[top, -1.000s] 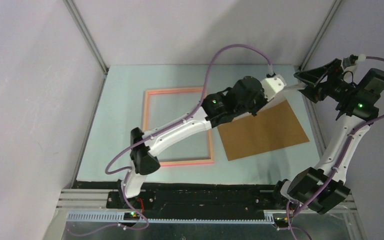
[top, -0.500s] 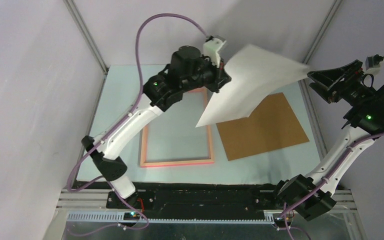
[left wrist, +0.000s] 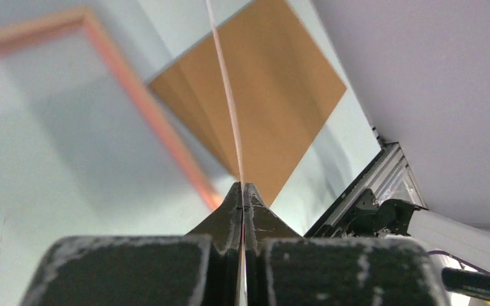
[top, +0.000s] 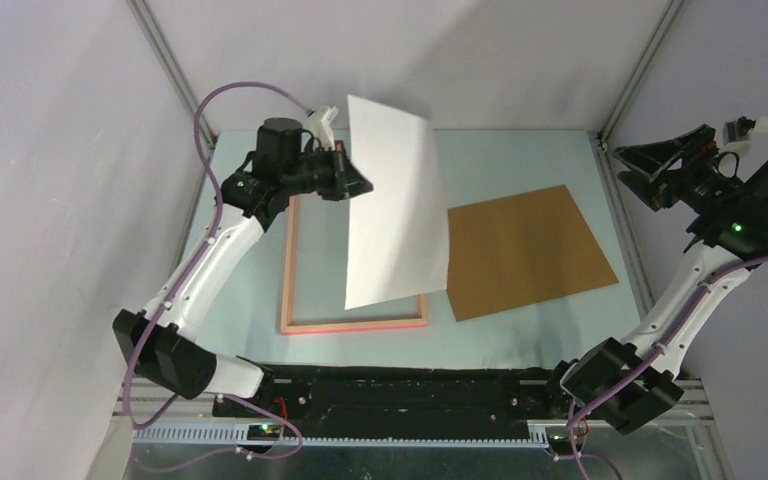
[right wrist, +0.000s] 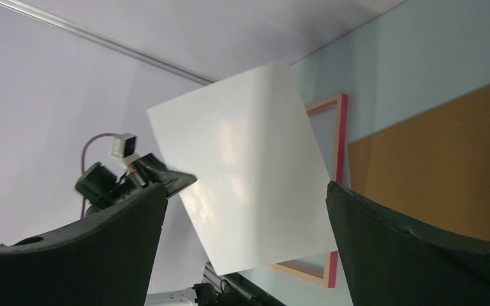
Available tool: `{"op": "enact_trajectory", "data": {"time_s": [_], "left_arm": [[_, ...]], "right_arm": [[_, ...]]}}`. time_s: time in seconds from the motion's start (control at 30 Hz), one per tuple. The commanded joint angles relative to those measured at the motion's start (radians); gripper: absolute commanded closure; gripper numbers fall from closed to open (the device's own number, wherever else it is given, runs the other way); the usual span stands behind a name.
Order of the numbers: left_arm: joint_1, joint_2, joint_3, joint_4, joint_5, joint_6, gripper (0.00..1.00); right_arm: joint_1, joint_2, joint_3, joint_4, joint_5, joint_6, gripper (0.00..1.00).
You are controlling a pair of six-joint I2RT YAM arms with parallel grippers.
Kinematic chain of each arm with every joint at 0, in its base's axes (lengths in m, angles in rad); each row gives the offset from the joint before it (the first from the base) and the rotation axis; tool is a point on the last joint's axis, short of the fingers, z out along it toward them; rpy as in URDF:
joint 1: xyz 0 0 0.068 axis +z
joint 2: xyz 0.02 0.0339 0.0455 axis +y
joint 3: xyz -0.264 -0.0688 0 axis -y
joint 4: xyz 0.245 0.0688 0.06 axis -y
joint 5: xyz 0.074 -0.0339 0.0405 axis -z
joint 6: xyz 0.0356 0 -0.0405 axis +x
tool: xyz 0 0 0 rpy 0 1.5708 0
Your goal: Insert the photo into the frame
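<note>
White paper, glossy: the photo [top: 395, 210], blank back towards the top camera, held aloft and tilted over the 3 o'clock half of the frame [top: 289, 262]. No contact with frame or table [top: 520, 150] to be seen.

Salmon-pink frame: flat on the table, long sides running 12 to 6 o'clock, opening bare.

Brown backing board [top: 525, 250]: flat, just at 3 o'clock of the frame, not part of this step.

Left gripper [top: 352, 184]: clenched on the photo's 9 o'clock edge, near its middle; in the wrist view, sheet edge-on and nipped between closed fingers.

Right gripper [top: 660, 160]: spread wide, holding nothing, parked high at 3 o'clock, well apart from the sheet.

Step in hand, as judged: carrying the print over the opening and laying it in.

Handling notes, as judged:
- Square the sheet's long edges to the frame's long rails before descending.
- Shift towards 9 o'clock to centre over the opening; at present overhanging the 3 o'clock rail.
- Lower the free 6 o'clock edge first, inside the near rail, then lay the rest down flat.
- Single-edge pinch on thin paper: likely droop and flutter; move slowly.
- Risk: corner riding up on a rail.
- Release only once flat within the border.
</note>
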Motion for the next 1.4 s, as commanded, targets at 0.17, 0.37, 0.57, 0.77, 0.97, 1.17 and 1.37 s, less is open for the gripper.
{"op": "enact_trajectory", "data": {"time_s": [0.17, 0.37, 0.57, 0.77, 0.97, 1.17, 1.37], "left_arm": [[0.297, 0.103, -0.210, -0.023, 0.179, 0.035, 1.00], [0.356, 0.296, -0.131, -0.112, 0.095, 0.148, 1.00], [0.374, 0.406, -0.079, -0.148, -0.043, 0.212, 1.00], [0.381, 0.403, -0.097, -0.168, -0.112, 0.231, 1.00], [0.385, 0.386, -0.108, -0.206, -0.169, 0.253, 0.99], [0.407, 0.413, -0.100, -0.249, -0.176, 0.251, 0.77], [0.432, 0.395, -0.111, -0.257, -0.166, 0.247, 0.56]], "right_arm": [[0.103, 0.025, -0.018, -0.107, 0.097, -0.134, 0.00], [0.177, 0.036, -0.029, -0.149, 0.148, -0.188, 0.01], [0.223, 0.060, -0.045, -0.209, 0.202, -0.276, 0.01], [0.246, 0.092, -0.073, -0.233, 0.224, -0.324, 0.00], [0.266, 0.107, -0.076, -0.242, 0.237, -0.344, 0.01], [0.283, 0.112, -0.083, -0.237, 0.248, -0.348, 0.01], [0.287, 0.115, -0.084, -0.237, 0.254, -0.350, 0.01]]}}
